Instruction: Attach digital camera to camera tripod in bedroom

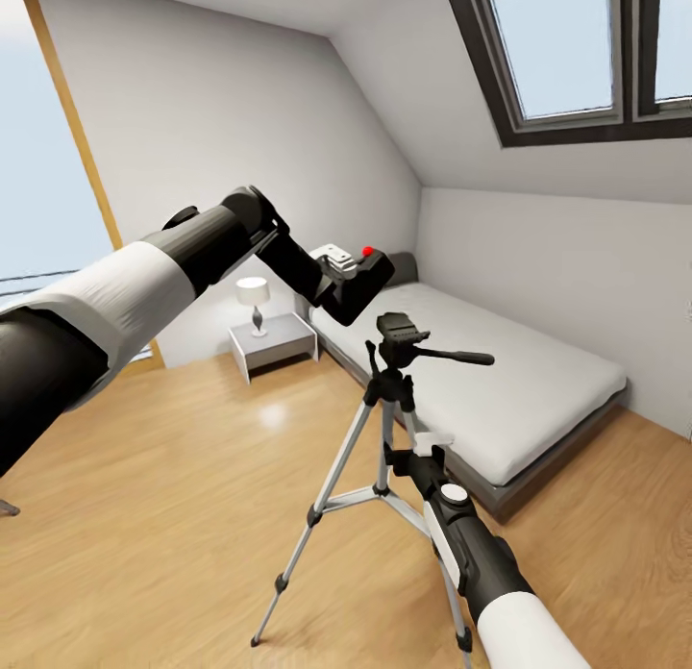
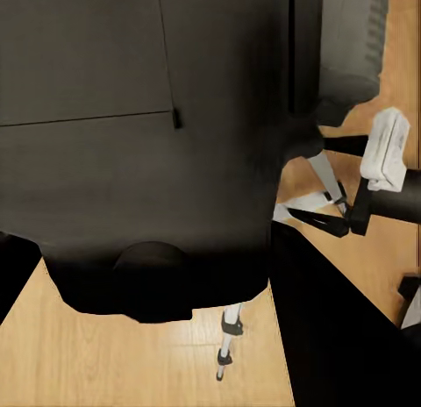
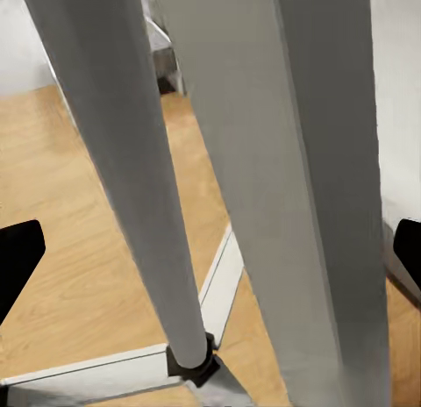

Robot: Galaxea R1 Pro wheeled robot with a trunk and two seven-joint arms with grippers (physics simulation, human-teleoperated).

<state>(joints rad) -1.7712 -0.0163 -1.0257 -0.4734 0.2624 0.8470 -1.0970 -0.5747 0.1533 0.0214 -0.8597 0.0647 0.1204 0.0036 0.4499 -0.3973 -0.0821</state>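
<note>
Right arm comes up from the bottom of the head view, and its pincer (image 1: pixel 420 450) sits right at the tripod (image 1: pixel 384 429), about where the legs meet the centre column. In the right wrist view two grey legs (image 3: pixel 132 179) run between the dark fingertips (image 3: pixel 17 258) at the frame edges, so the jaws are spread around the legs, not squeezing anything as far as I can tell. The tripod stands on the wood floor (image 1: pixel 173 477) with its black head (image 1: pixel 399 333) and pan handle (image 1: pixel 457 357) pointing toward the bed. Just above and slightly left of that head, not touching it, the left pincer (image 1: pixel 336 275) is clamped on the camera (image 1: pixel 363 283), red button (image 1: pixel 367 251) up top. In the left wrist view the camera body (image 2: pixel 132 161) blocks most of the shot, with the tripod's legs and the right arm peeking past it. Further back is the low bed (image 1: pixel 509 381) with a white mattress, a small nightstand (image 1: pixel 274 340) with a lamp (image 1: pixel 254 304) by the wall, and skylights (image 1: pixel 567 49) in the sloped ceiling.
</note>
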